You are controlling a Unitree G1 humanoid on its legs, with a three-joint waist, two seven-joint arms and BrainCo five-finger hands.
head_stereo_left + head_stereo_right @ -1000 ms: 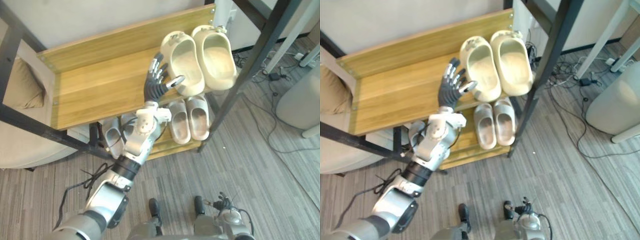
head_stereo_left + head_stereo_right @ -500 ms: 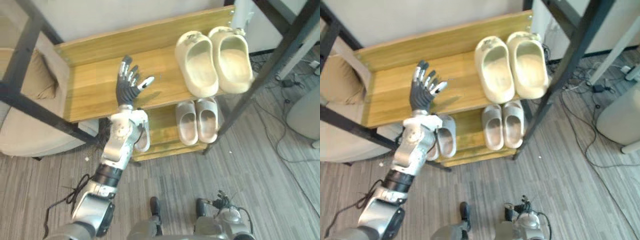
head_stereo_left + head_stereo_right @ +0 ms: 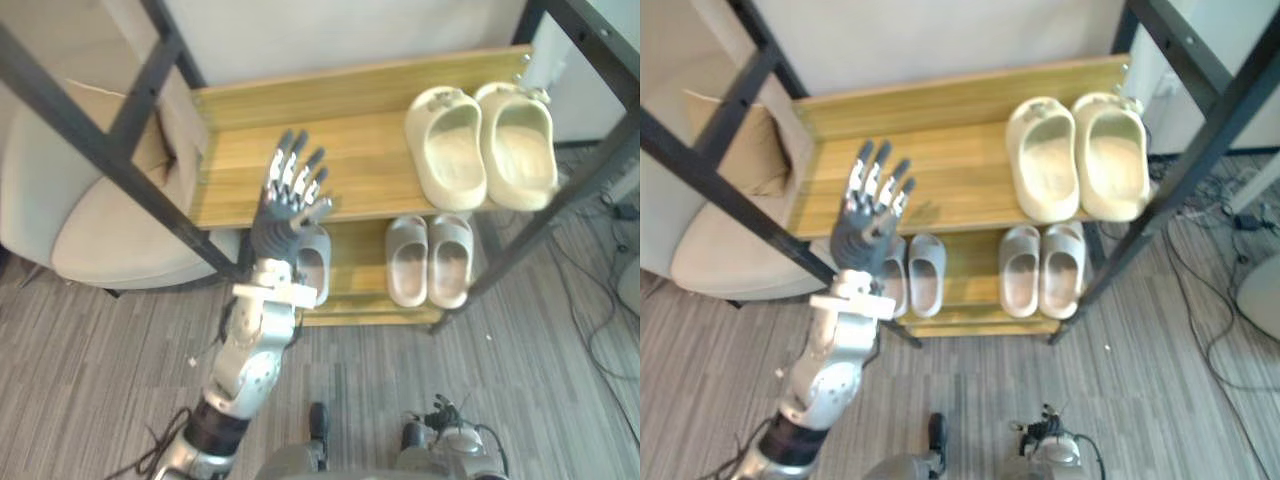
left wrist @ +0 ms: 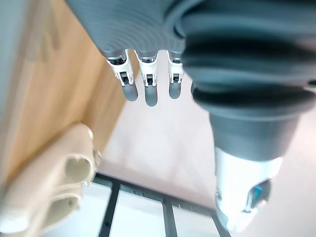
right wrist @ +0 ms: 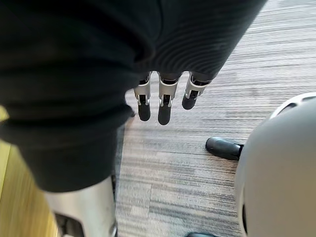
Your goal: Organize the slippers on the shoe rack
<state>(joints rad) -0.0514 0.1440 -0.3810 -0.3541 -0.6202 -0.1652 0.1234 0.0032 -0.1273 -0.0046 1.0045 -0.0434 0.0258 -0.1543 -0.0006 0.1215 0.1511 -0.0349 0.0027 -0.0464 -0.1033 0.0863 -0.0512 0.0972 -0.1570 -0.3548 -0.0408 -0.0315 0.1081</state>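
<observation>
A cream pair of slippers [image 3: 445, 150] [image 3: 515, 140] lies side by side at the right end of the wooden upper shelf [image 3: 360, 160]. Below, on the lower shelf, a pale grey pair [image 3: 407, 260] [image 3: 450, 258] sits under them. A second pale pair [image 3: 925, 272] lies further left, partly behind my left hand [image 3: 290, 195]. That hand is raised before the upper shelf's front edge, open and holding nothing, well left of the cream pair. Its straight fingers [image 4: 145, 81] show in the left wrist view, with the cream slippers [image 4: 44, 182] beyond. My right hand [image 5: 160, 101] hangs open over the floor.
Black slanted frame bars cross at the left [image 3: 130, 170] and right [image 3: 560, 200] of the rack. A beige cushioned seat [image 3: 90, 220] stands left of the rack. Grey striped carpet [image 3: 520, 380] lies in front, with cables at the far right.
My left hand has drawn back leftward from the cream slipper it was touching, staying open. The camera has also shifted, so the rack sits further right in view.
</observation>
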